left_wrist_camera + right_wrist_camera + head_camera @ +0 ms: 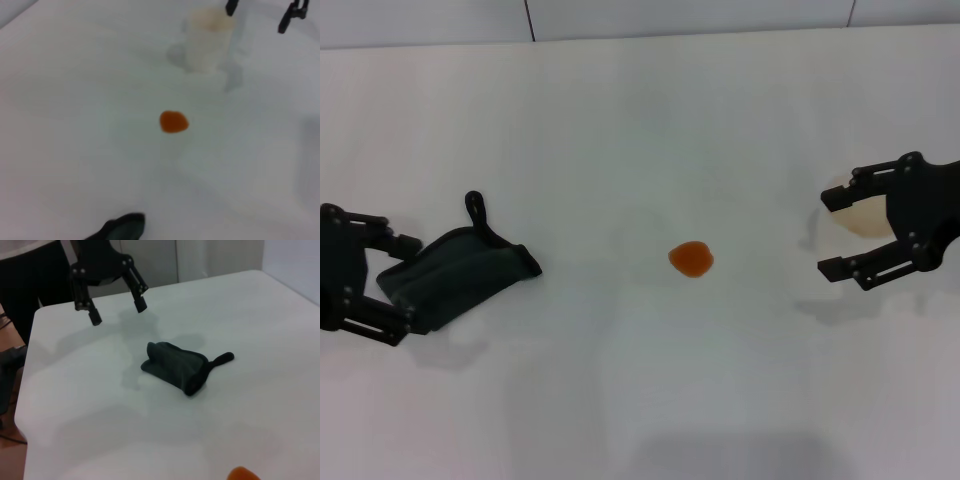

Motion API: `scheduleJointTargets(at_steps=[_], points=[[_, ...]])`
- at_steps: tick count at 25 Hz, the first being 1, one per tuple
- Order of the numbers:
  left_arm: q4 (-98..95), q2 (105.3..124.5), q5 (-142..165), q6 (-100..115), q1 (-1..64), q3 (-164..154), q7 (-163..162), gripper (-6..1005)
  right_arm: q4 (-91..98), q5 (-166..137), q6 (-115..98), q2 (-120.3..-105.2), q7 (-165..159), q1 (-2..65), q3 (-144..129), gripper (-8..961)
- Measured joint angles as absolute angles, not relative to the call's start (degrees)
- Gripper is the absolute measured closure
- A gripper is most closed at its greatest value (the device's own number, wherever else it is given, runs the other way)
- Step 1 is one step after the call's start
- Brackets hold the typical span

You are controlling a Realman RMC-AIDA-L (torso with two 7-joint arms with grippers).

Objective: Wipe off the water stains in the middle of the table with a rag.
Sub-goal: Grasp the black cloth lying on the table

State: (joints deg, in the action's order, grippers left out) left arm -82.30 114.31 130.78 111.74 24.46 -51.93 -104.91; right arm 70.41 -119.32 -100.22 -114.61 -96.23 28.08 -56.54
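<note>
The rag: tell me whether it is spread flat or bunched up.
Bunched up. The rag lies on the table as a folded, humped heap with its loop sticking out, below the open left gripper.

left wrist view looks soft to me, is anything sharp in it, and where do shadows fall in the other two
Left wrist view: the white cup is blurred, the orange stain soft-edged. Right wrist view: the rag casts a faint shadow. Head view: faint shadows under both grippers, left gripper, right gripper.

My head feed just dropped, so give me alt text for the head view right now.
An orange water stain sits unwiped mid-table. The dark green rag lies crumpled to its left, below the open fingers of the left gripper. On the right, the open right gripper hovers in front of a white cup.
</note>
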Motion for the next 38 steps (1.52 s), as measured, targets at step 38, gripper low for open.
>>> scheduleJointTargets(at_steps=[38], points=[[-73.68,119.62,154.04,85.73,29.41,-67.98,-107.9,129,67.67,-118.28,-94.92,-115.31,-97.04,29.98,-61.61,115]])
